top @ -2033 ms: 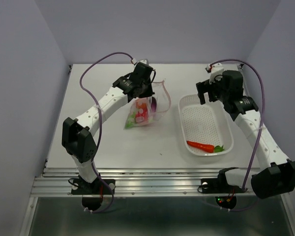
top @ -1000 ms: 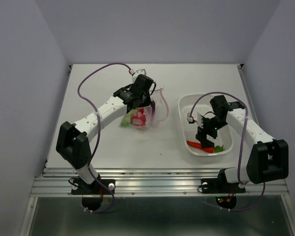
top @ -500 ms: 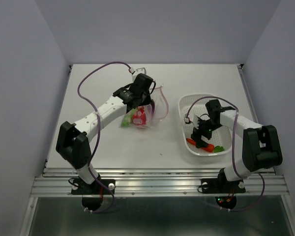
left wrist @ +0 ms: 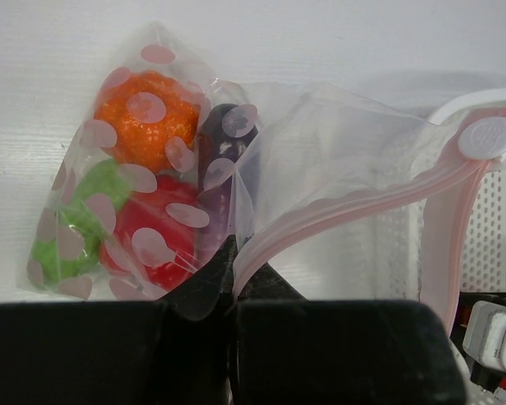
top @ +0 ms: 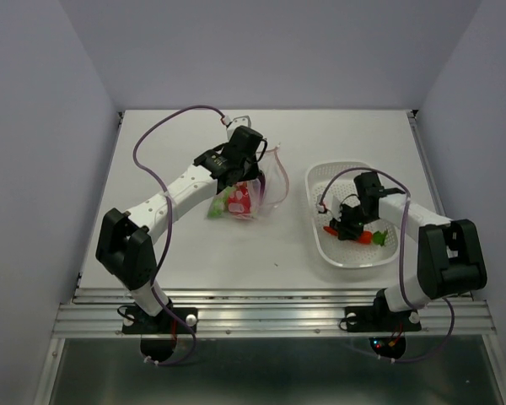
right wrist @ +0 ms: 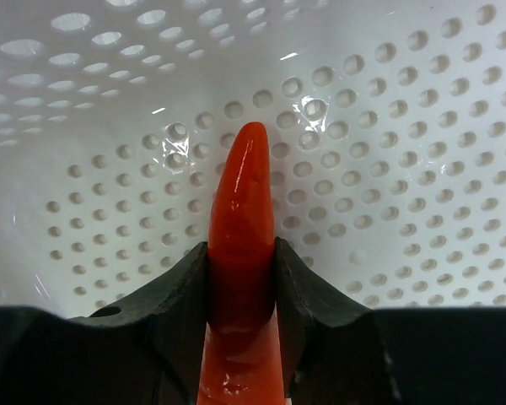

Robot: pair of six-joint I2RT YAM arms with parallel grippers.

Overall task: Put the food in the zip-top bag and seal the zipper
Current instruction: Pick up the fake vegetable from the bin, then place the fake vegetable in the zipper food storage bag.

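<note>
Progress: four veggies (left wrist: pixel 148 108) in bag (left wrist: pixel 337 152), zipper (left wrist: pixel 346 211) open | left fingers (left wrist: pixel 185 316) pinched on bag rim | right fingers (right wrist: pixel 181 291) clamped on carrot (right wrist: pixel 243 219), inside basket (right wrist: pixel 422 110) | to do, I'd say: carrot in, then zip it

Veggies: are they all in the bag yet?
Nearly. Pumpkin, pod, pepper and eggplant are in the bag. The left claw pinches its open mouth by the zipper; the right claw grips the carrot in the basket. To do: bag the carrot, seal the zipper.
</note>
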